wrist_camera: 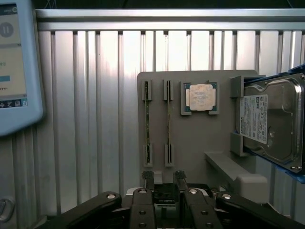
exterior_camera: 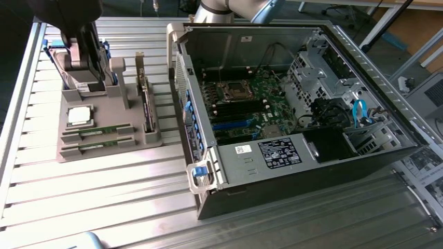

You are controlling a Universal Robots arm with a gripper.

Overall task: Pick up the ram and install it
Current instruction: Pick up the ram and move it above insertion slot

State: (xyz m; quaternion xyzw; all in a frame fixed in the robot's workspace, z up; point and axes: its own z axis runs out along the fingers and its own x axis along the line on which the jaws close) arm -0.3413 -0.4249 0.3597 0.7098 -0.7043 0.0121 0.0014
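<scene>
hard drive [wrist_camera: 271, 119]: far side cut by frame edge | touchscreen [wrist_camera: 14, 67]: mostly cropped, text unreadable | ram sticks [wrist_camera: 147, 121] [wrist_camera: 168, 119]: edge-on, chips and label unseen | exterior view, 12 o'clock of processor [exterior_camera: 78, 115]: hard drive masked by robot arm [exterior_camera: 80, 36] | case label [exterior_camera: 278, 154]: print too small

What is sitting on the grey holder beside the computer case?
On the grey holder: one ram stick, a second ram stick, a processor chip in a square recess, a hard drive on edge and an expansion card. The hard drive stands upright in the holder.
</scene>
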